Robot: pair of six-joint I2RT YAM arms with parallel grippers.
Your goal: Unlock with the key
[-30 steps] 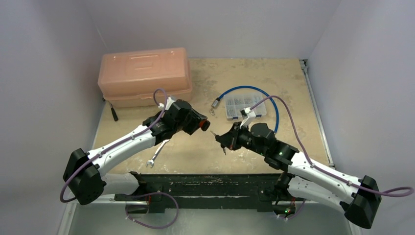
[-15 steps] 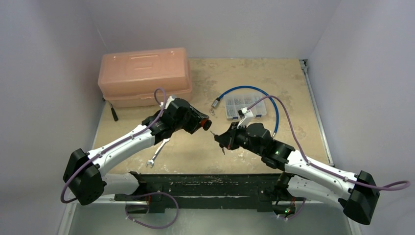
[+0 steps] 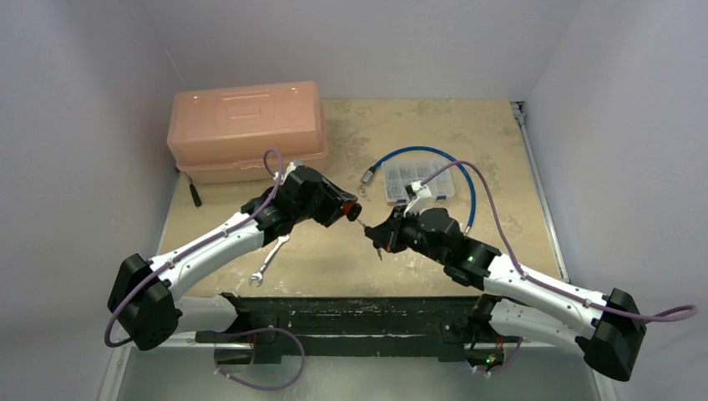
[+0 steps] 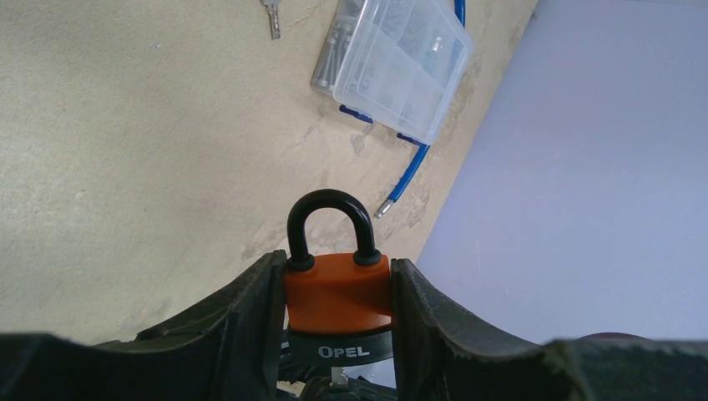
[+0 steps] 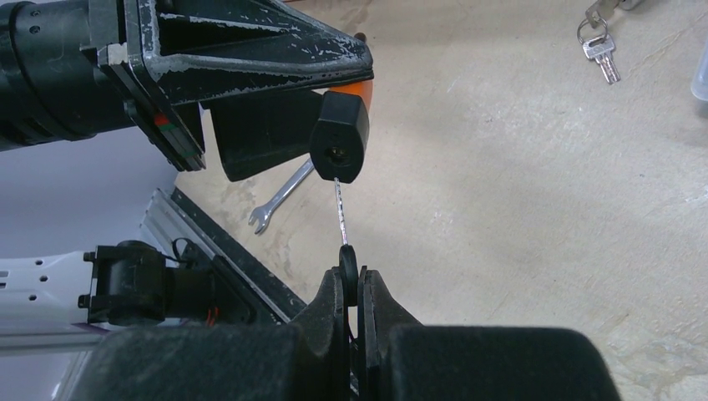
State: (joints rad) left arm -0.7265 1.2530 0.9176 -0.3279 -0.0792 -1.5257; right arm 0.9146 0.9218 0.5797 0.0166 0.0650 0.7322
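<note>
An orange padlock (image 4: 337, 288) with a black shackle and a black base marked OPEL sits clamped between the fingers of my left gripper (image 4: 337, 267), held above the table. Seen from above, the left gripper (image 3: 346, 210) points right, toward the right gripper (image 3: 380, 238). My right gripper (image 5: 355, 280) is shut on the black head of the key (image 5: 339, 209). The thin blade points up at the padlock's black underside (image 5: 338, 146). Its tip touches the lower edge there, just below the keyhole. Whether it has entered the keyhole I cannot tell.
A pink toolbox (image 3: 245, 125) stands at the back left. A clear parts box (image 3: 417, 180) and a blue cable (image 3: 434, 154) lie behind the grippers, with spare keys (image 5: 601, 50) nearby. A wrench (image 3: 269, 261) lies near the black front rail (image 3: 351, 313).
My right arm has moved only slightly left, bringing the key, already close, up to the padlock's underside. The left gripper with the padlock has shifted slightly right.
</note>
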